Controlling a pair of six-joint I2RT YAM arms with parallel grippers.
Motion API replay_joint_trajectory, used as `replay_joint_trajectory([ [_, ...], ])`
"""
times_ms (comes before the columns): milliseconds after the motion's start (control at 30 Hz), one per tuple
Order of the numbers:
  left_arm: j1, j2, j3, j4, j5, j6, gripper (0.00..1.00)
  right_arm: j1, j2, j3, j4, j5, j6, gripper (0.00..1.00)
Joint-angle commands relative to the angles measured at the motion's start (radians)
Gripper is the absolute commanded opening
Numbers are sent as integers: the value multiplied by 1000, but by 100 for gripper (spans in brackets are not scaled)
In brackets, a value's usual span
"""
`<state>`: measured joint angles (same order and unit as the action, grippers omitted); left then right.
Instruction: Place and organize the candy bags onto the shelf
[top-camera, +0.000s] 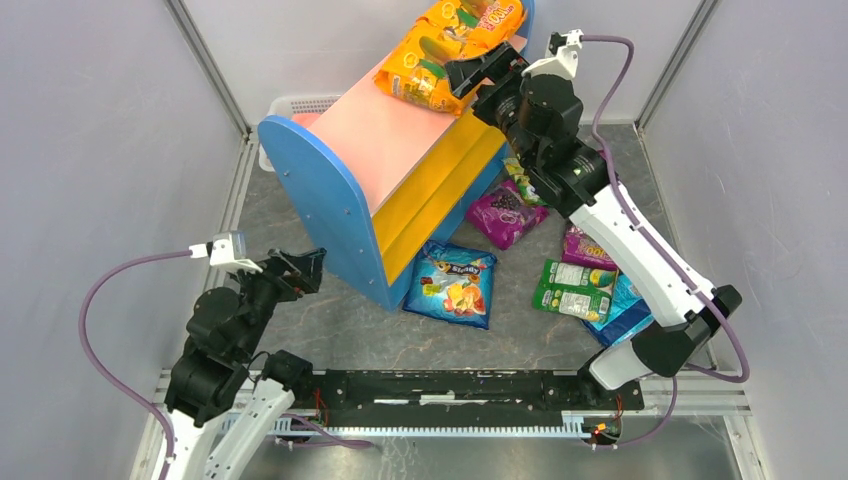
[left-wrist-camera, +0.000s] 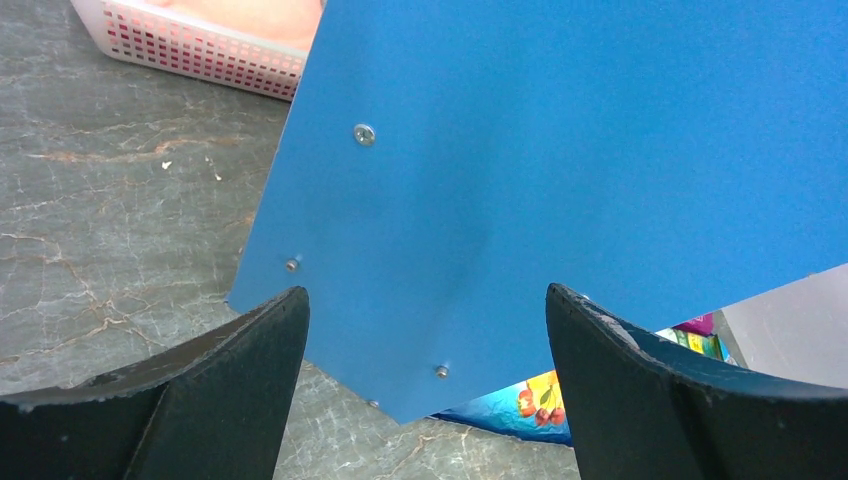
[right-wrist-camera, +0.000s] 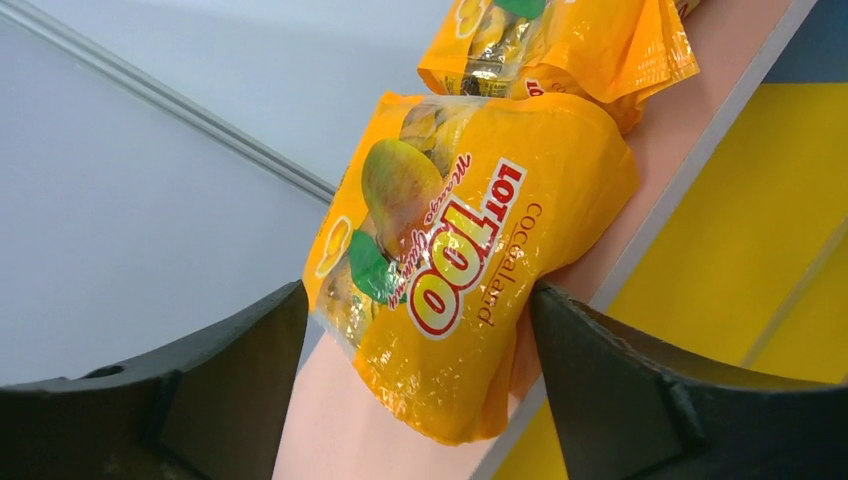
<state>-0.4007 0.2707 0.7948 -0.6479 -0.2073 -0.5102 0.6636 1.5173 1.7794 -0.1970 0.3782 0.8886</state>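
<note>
Right claw (right-wrist-camera: 418, 300) wide, straddling orange mango bag (right-wrist-camera: 470, 230) on shelf top board (top-camera: 380, 140); bag's long axis points away from claw. Left claw (left-wrist-camera: 425, 300) wide, empty.

Three views: one high overview, two close wrist cameras.

My top camera looks down from above and behind the arm bases over the whole desk (top-camera: 330, 325). The left wrist camera peers past the left pincer (left-wrist-camera: 425, 300) at the shelf (left-wrist-camera: 560, 150), its blue side close ahead. The right wrist one looks past the right pincer (right-wrist-camera: 415, 295) at an orange bag (right-wrist-camera: 470, 250) just ahead; the overview shares both.
</note>
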Motion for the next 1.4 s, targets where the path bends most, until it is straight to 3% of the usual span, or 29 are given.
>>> replay_joint_trajectory([
  [0, -4, -24, 1, 35, 2, 44, 93, -2, -36, -36, 42, -72, -53, 82],
  [133, -5, -27, 1, 36, -1, 44, 93, -3, -62, -143, 123, -67, -16, 70],
  [233, -5, -20, 0, 35, -6, 42, 93, -1, -43, -143, 154, -93, 10, 65],
  [400, -5, -12, 0, 36, -2, 42, 93, 10, 1, -105, 160, -91, 22, 48],
  [733, -4, -4, 0, 36, -9, 40, 93, 76, 22, -105, 224, 45, 81, 42],
  [800, -4, -3, 0, 36, -10, 40, 93, 82, 25, -105, 234, 76, 81, 45],
  [967, -4, 0, 0, 35, -12, 39, 93, 105, 11, -93, 255, 53, 17, 84],
  [1067, -4, -2, 0, 33, -11, 41, 93, 120, -53, -121, 207, 55, -75, 94],
  [1267, -4, -9, 0, 33, -10, 41, 94, 118, -415, -520, 228, 28, -307, 98],
  [1367, -5, -9, 1, 33, -5, 42, 94, 119, -600, -638, 85, 35, -470, 98],
])
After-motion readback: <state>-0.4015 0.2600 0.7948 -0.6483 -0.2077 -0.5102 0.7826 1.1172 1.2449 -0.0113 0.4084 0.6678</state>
